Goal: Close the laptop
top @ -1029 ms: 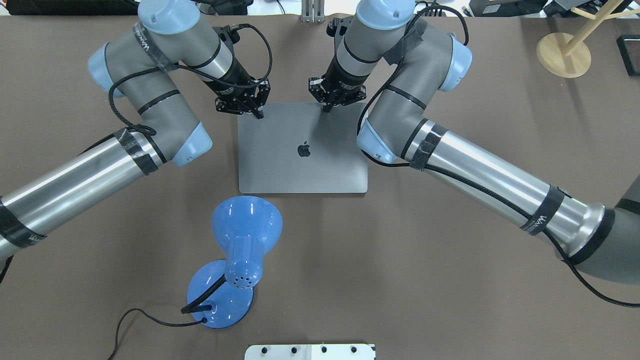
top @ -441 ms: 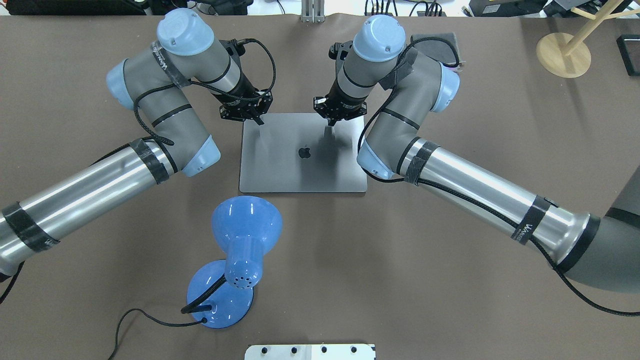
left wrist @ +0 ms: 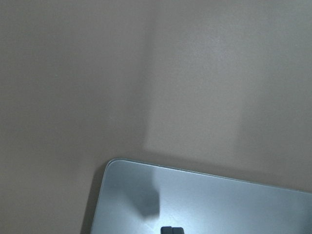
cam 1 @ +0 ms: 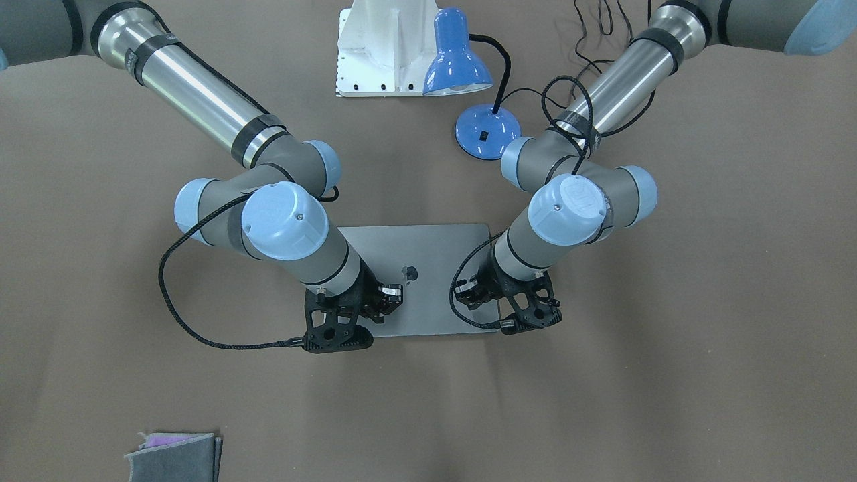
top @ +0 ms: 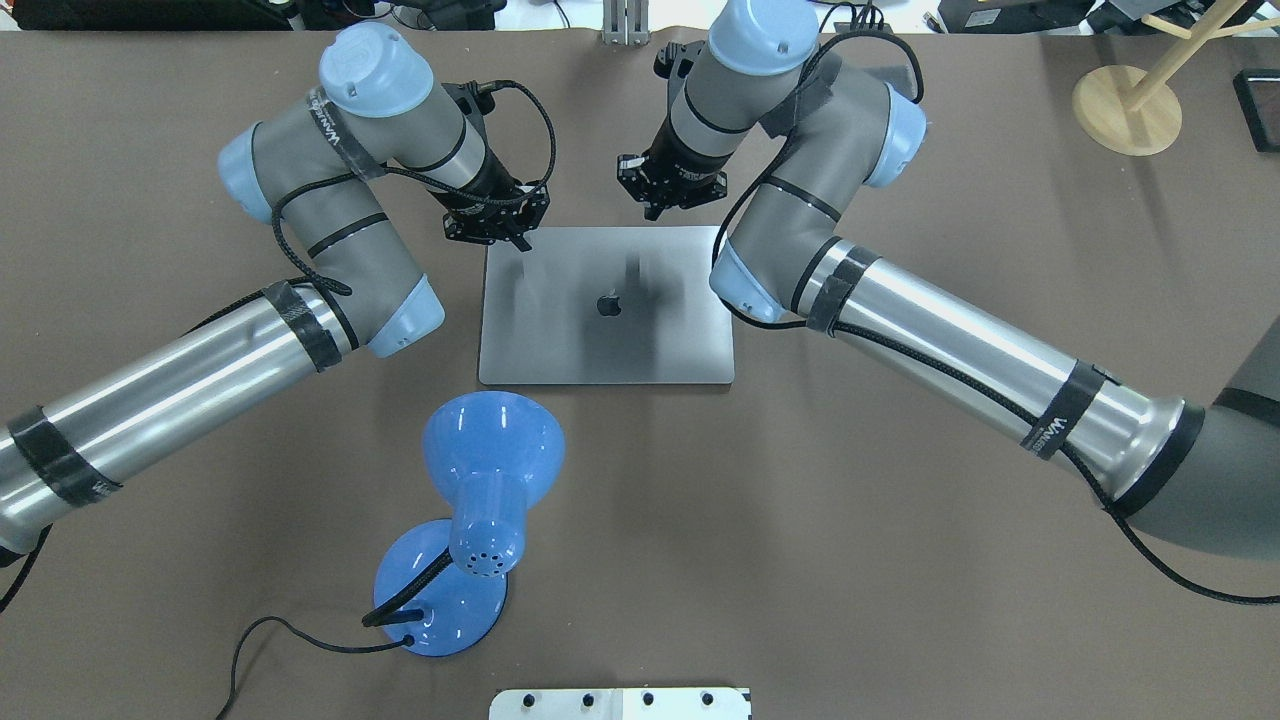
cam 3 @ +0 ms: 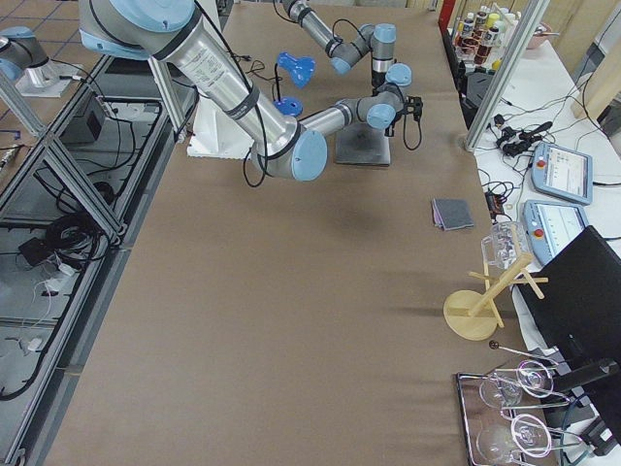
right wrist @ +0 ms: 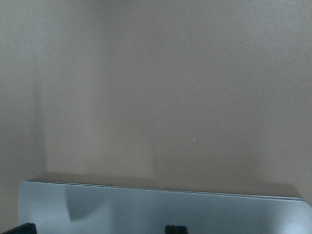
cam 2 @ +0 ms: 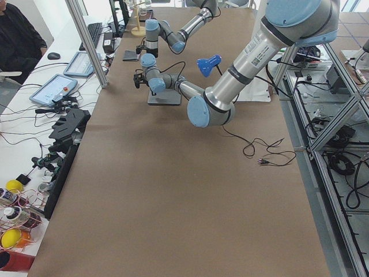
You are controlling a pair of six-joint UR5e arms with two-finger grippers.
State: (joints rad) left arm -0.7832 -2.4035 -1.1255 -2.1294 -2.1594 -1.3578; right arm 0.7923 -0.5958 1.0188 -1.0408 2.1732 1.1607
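Note:
The space-grey laptop (top: 600, 330) lies shut and flat on the brown table, apple logo up; it also shows in the front view (cam 1: 428, 241). My left gripper (top: 520, 240) is shut, its tip over the lid's far left corner. In the left wrist view the closed fingertips (left wrist: 172, 230) hang just above that corner of the laptop (left wrist: 219, 204). My right gripper (top: 655, 210) is shut and empty, just beyond the lid's far edge and above it. The right wrist view shows the laptop's far edge (right wrist: 146, 209) below it.
A blue desk lamp (top: 480, 480) with its cord stands near the laptop's front left corner. A white base plate (top: 620, 703) sits at the near table edge. A wooden stand (top: 1127, 110) is far right. A folded grey cloth (cam 1: 174, 455) lies far off.
The lid has gone down to lie flat. My right gripper has lifted off the lid and pulled back past its far edge. My left gripper stays at the far left corner.

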